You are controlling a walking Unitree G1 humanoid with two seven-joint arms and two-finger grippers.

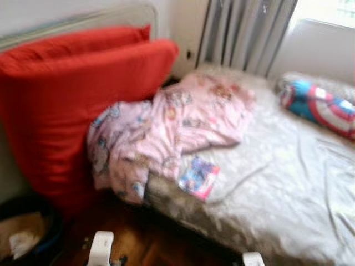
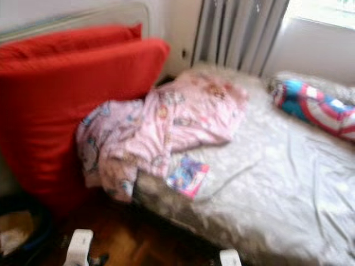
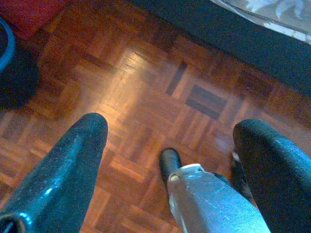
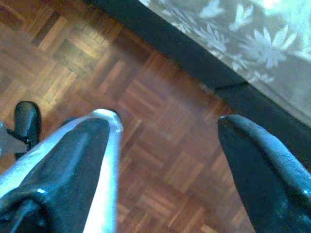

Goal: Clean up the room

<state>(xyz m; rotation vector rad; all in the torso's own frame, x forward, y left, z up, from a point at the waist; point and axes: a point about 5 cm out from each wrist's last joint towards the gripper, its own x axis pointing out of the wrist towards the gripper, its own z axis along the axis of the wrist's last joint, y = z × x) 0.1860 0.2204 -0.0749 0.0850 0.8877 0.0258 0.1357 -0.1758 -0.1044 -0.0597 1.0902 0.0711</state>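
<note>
Lying crumpled, pink printed blanket (image 1: pixel 166 130), bed (image 1: pixel 277 183)

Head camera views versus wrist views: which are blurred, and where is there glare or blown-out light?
Both eye views are soft all over, so the print on the crumpled pink patterned blanket cannot be read, and the window at upper right is blown out white. The left wrist view is sharper, with a bright sheen on the wooden parquet floor. The right wrist view is fairly clear; the grey floral bedsheet washes out towards the corner.
</note>
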